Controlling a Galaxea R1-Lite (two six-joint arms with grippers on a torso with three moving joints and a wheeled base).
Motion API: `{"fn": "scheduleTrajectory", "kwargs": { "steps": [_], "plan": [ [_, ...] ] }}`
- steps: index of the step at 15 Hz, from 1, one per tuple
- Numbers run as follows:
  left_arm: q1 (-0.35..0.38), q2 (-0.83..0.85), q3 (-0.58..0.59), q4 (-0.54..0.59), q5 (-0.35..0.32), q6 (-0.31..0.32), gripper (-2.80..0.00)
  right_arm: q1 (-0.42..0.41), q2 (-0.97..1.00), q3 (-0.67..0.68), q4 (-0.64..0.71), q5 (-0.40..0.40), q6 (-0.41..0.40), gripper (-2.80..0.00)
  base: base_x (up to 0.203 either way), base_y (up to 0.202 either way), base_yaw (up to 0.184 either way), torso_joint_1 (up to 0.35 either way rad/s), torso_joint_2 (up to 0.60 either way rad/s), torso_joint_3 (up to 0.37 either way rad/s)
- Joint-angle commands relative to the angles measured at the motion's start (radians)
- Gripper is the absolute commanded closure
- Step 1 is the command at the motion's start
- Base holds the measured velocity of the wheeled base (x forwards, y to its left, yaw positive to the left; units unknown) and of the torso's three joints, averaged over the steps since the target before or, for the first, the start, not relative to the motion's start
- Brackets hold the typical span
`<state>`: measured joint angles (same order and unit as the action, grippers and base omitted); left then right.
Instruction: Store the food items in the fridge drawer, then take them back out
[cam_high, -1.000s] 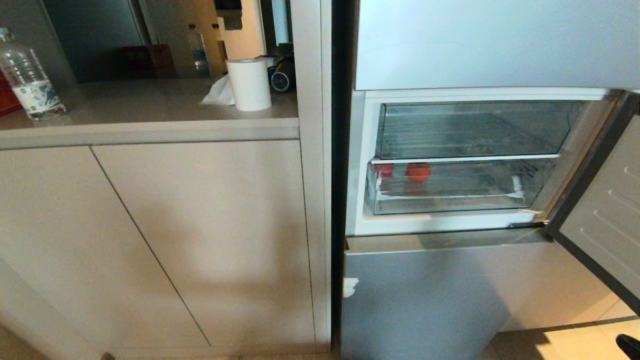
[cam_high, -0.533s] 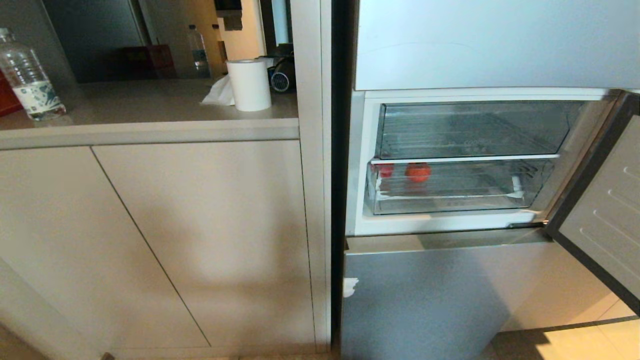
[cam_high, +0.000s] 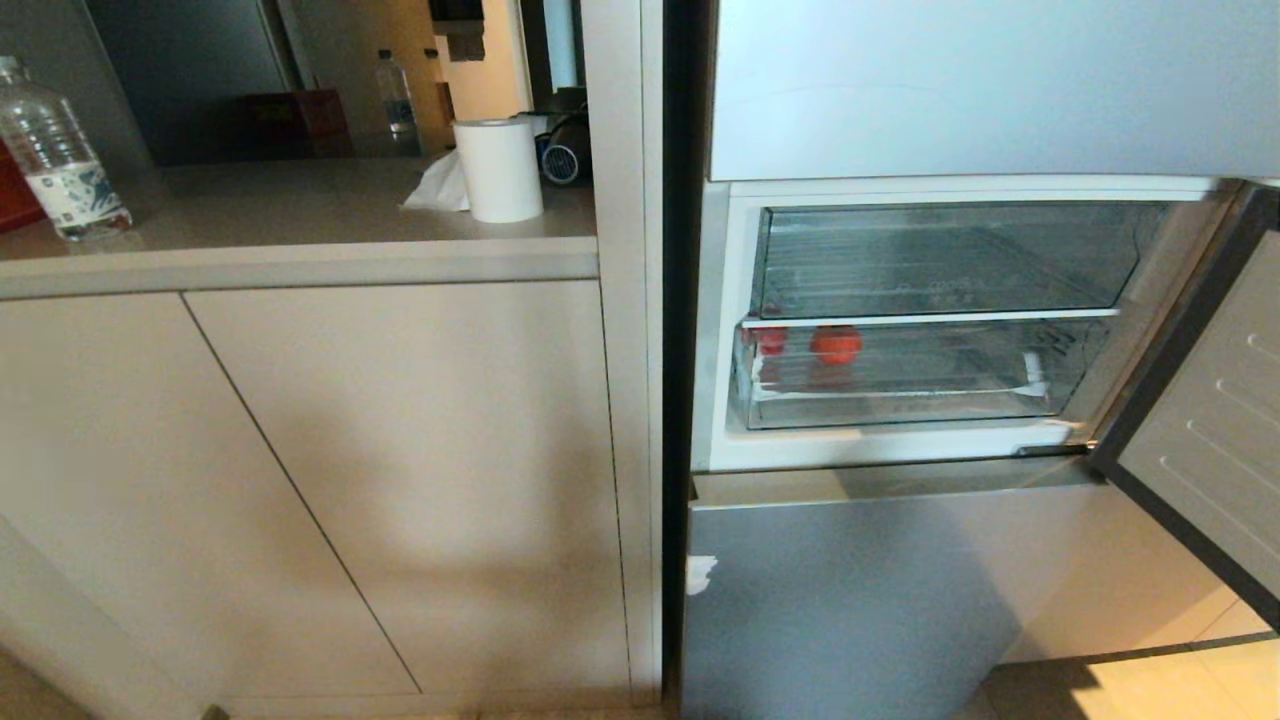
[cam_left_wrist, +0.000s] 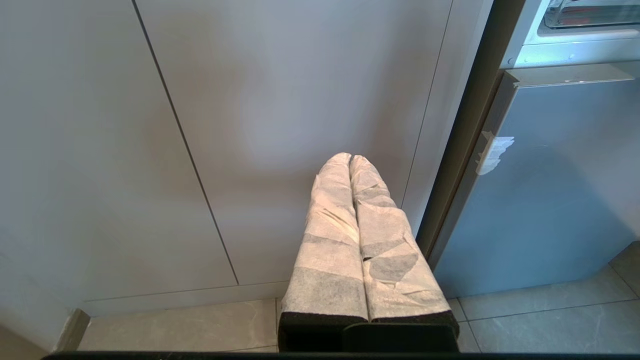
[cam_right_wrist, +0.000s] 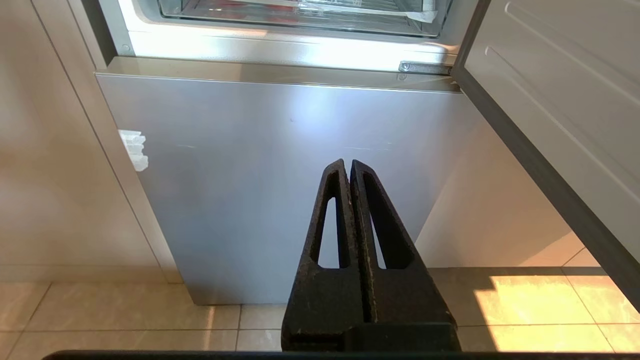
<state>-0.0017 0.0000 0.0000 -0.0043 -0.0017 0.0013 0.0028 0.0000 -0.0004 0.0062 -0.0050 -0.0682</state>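
head view looks at a fridge with its middle compartment door (cam_high: 1200, 400) swung open to the right. two clear drawers sit inside, one above the other. the lower fridge drawer (cam_high: 900, 405) is pushed in and holds both food items at its left end — a dull red fruit (cam_high: 771, 339) against the left wall and a brighter red piece (cam_high: 836, 344) just beside it, apart from it. the upper drawer (cam_high: 950, 260) shows only its ribbed bottom. neither arm shows in this view.

left of the fridge, a beige cabinet (cam_high: 300, 480) carries a counter with a roll of paper towel (cam_high: 498, 168) and a water bottle (cam_high: 55, 150).

left gripper (cam_left_wrist: 350, 159), its fingers wrapped in white tape, is clenched with nothing between them, low in front of the cabinet door. right gripper (cam_right_wrist: 348, 162) is likewise clenched and empty — black fingers pressed together, pointing at the silver lower fridge panel (cam_right_wrist: 280, 180) beneath the open compartment.
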Motion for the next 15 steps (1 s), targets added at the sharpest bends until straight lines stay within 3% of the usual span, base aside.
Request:
{"fn": "scheduleTrajectory", "kwargs": {
  "steps": [1,5,15],
  "plan": [
    [0.0,0.0,0.002,0.0,0.0,0.0,0.0,0.0,0.002,0.0,0.003,0.0,-0.001,0.0,0.0,0.0,0.0,0.0,0.0,0.0],
    [0.0,0.0,0.002,0.0,0.0,0.0,0.0,0.0,0.002,0.0,0.003,-0.001,-0.001,0.0,-0.003,0.003,-0.076,0.0,0.0,0.003],
    [0.0,0.0,0.002,0.0,0.0,-0.001,0.0,0.0,0.002,0.0,0.001,-0.003,0.005,0.0,0.0,0.008,-0.175,0.004,0.0,0.003]
  ]
}}
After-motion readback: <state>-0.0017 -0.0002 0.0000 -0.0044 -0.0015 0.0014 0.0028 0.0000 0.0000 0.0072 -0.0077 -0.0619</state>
